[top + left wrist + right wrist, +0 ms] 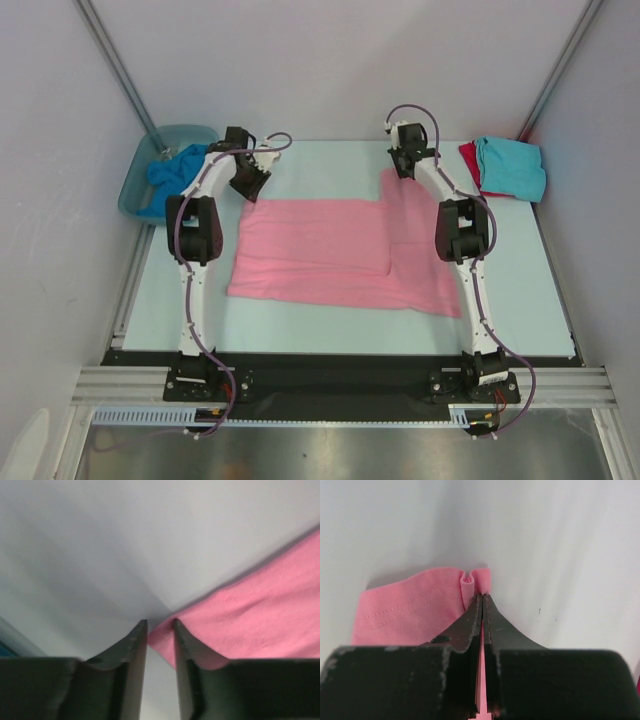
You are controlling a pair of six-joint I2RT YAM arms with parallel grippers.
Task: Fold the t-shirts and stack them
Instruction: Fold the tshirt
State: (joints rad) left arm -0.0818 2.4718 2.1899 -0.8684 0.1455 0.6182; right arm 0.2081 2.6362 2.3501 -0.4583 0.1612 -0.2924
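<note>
The large pink t-shirt [330, 250] lay spread flat mid-table [300, 335]. The right gripper [483, 596] was clenched on the shirt's far right hem, with a pucker of pink cloth pinched between its fingers. The left gripper [160, 624] stood at the far left corner, its fingers a narrow gap apart and straddling the cloth's tip without pinching it. The turquoise t-shirt [512, 165] lay on the red t-shirt [468, 158] at the far right. The blue t-shirt [165, 178] sat in the tub [135, 185].

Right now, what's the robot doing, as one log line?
stage: folding pink t-shirt | left gripper: open at its corner | right gripper: shut on its edge | stacked: turquoise t-shirt on red t-shirt
</note>
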